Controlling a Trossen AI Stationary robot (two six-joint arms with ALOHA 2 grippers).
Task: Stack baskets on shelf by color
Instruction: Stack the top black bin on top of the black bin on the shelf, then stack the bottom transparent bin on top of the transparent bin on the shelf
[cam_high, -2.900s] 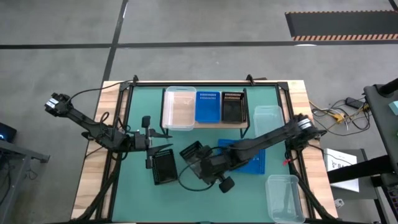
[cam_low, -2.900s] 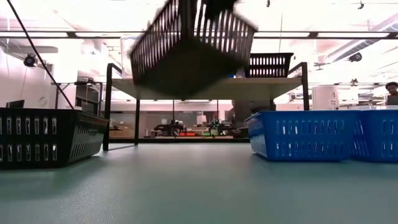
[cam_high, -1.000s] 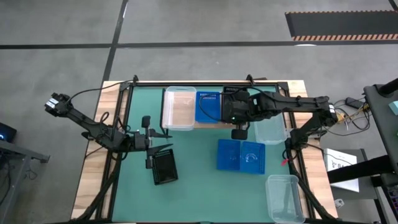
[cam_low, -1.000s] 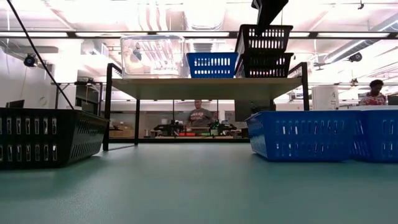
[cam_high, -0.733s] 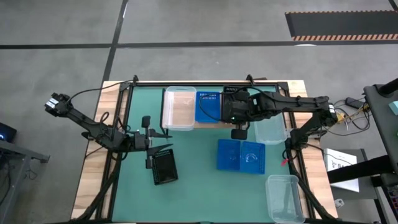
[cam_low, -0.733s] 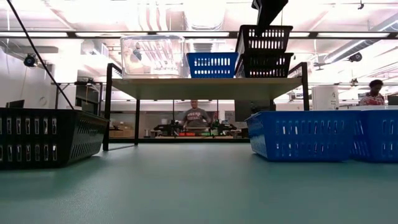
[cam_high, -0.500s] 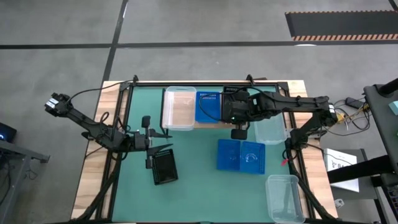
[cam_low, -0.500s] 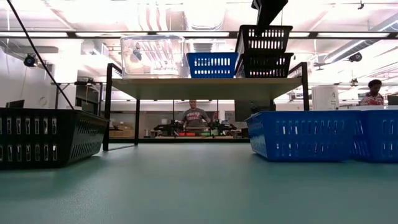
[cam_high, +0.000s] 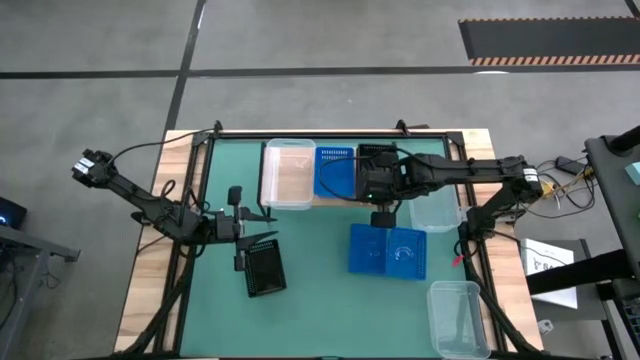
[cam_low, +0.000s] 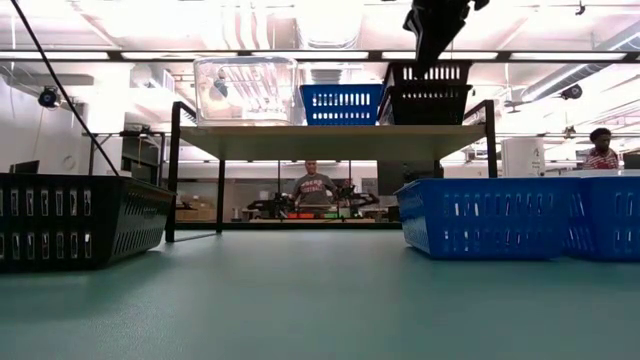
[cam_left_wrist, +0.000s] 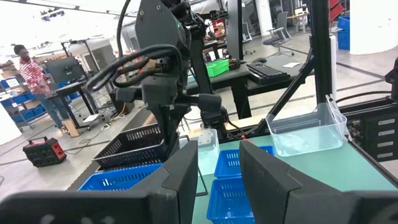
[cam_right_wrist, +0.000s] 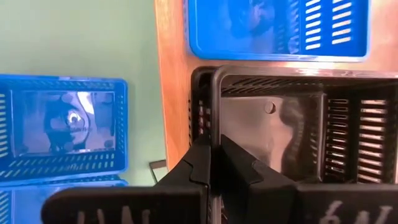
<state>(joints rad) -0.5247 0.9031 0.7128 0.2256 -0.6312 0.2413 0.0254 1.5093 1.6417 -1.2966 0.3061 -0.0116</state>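
Low wood-topped shelf with thin black legs (cam_high: 330, 198) at table's far edge carries, left to right: clear tub (cam_high: 287, 173), blue perforated basket (cam_high: 335, 170), two nested black mesh baskets (cam_low: 428, 93). Black mesh basket (cam_high: 265, 270) near left; two blue baskets (cam_high: 388, 250) centre; clear tubs (cam_high: 458, 318) right.

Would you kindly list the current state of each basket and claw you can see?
Upper black basket: nested in the shelf's black one, gripped.
Right claw: shut on its wall.
Left claw: open, empty.
Black basket on table: loose.
Shelf blue basket: single.
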